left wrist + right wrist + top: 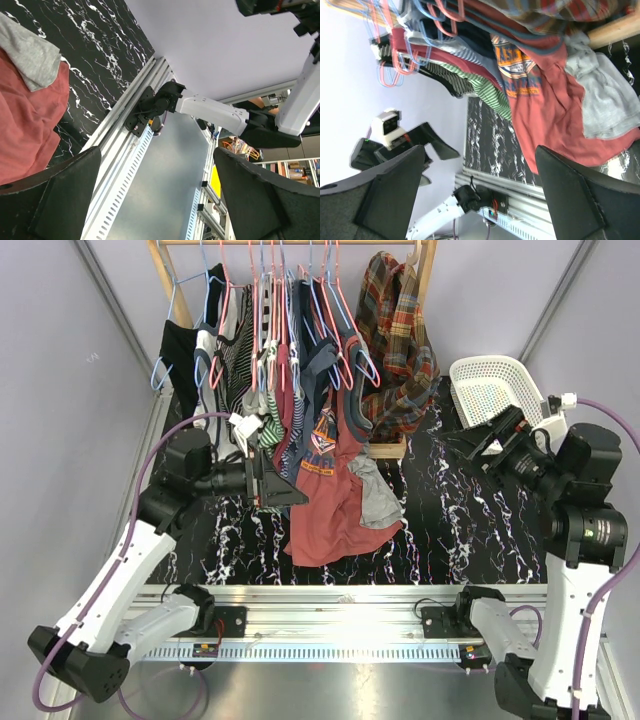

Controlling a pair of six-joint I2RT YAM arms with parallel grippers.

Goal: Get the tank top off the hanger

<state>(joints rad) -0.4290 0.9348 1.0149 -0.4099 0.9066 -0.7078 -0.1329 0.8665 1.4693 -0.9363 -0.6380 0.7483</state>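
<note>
I'm at the approach: left end effector [155,170] and right end effector [480,165] both gape empty; next, grasp the tank top [490,92].

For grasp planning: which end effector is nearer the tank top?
Left. The left end effector is close beside the tank top; the right end effector is away by the basket.
</note>
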